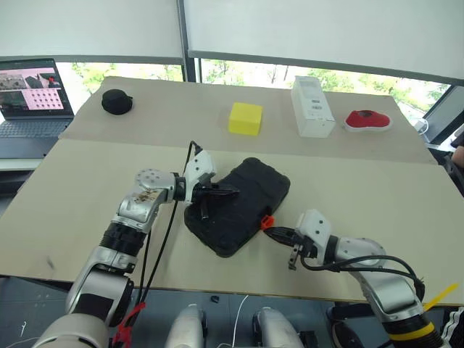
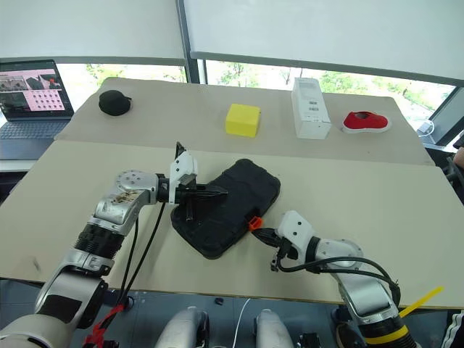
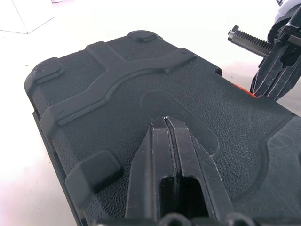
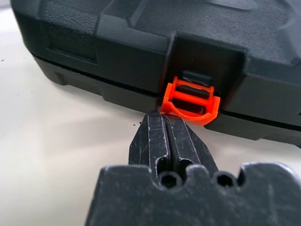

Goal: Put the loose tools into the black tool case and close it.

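A black case [image 1: 238, 205] lies shut at the centre of the worktop [image 1: 87, 188], its long axis running diagonally from lower left to upper right of the head view, lid down and no loose tools in sight. The left pincer [image 1: 225, 191], fingers pressed together and holding nothing, rests over the lid near the case's left edge, seemingly bearing down on it. The right pincer [image 1: 274, 233], likewise closed and empty, points its tip at the small orange latch [image 4: 190, 100] on the case's lower right side; in the right wrist view the tip sits just below the latch, touching or nearly so. The latch stands out from the case wall and looks not yet snapped home. The right arm is plainly the nearer to it, so the coming move likely turns on pushing that latch up and in while the left steadies the lid.
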### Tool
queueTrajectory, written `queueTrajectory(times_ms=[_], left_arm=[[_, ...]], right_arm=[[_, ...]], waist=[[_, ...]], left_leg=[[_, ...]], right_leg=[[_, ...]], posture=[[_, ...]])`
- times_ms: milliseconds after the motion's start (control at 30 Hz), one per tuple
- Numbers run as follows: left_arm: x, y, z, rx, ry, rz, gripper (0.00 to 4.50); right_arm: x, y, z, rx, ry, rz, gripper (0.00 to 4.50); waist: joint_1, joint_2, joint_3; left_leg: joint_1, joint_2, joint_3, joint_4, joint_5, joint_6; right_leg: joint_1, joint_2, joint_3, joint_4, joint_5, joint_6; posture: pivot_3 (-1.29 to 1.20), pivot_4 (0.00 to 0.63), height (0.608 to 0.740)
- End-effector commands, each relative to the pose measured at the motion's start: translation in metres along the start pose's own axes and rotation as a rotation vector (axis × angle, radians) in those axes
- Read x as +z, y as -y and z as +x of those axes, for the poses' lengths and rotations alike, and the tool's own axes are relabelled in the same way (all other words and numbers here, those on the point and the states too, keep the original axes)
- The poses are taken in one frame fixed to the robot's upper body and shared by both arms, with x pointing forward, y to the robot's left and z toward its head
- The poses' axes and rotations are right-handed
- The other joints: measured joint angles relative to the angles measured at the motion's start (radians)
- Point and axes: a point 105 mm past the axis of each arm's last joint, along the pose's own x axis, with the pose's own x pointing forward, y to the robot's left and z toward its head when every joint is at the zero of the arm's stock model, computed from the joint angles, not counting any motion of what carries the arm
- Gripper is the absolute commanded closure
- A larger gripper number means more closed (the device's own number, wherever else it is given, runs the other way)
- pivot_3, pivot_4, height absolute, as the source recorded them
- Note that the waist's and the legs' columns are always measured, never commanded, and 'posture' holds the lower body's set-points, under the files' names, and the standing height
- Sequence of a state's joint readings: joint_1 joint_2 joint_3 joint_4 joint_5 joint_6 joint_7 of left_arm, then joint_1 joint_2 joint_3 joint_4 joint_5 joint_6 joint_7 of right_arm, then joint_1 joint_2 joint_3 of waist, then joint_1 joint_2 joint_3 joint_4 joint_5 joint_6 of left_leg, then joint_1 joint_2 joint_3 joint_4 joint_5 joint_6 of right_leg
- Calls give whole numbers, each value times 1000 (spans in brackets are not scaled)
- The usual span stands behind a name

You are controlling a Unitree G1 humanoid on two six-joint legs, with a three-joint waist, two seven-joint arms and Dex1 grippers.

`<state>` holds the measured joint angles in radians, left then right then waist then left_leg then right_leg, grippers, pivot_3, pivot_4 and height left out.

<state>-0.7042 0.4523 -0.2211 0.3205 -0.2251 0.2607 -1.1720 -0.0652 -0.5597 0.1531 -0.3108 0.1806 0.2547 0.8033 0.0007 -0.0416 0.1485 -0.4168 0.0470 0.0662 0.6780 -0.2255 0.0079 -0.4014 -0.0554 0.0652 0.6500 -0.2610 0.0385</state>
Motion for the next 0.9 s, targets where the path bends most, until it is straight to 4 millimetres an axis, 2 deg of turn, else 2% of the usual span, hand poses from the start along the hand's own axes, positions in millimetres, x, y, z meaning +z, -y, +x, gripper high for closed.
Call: queueTrajectory(times_ms=[33,467,833,900], left_arm=[[-27,8,4,-22,-73,-55,4500],[-39,21,13,-69,-104,-71,4500],[-40,27,17,-96,-112,-81,4500],[-41,28,17,-95,-115,-84,4500]], right_arm=[[25,5,-1,-20,98,-62,4461],[40,10,-3,-34,162,-91,4461],[17,16,11,-58,72,-78,4461],[8,8,9,-8,14,-70,4461]], waist=[[-1,1,-1],[-7,5,-3],[-13,13,-12],[-13,13,-14]], left_leg=[[0,0,0,0,0,0],[8,0,0,-1,0,0],[13,0,0,-1,0,0],[14,0,0,-1,0,0]], right_leg=[[0,0,0,0,0,0],[8,0,0,-1,0,0],[13,0,0,-2,0,0],[14,0,0,-2,0,0]], posture=[[0,150,740],[0,150,740],[0,150,740],[0,150,740]])
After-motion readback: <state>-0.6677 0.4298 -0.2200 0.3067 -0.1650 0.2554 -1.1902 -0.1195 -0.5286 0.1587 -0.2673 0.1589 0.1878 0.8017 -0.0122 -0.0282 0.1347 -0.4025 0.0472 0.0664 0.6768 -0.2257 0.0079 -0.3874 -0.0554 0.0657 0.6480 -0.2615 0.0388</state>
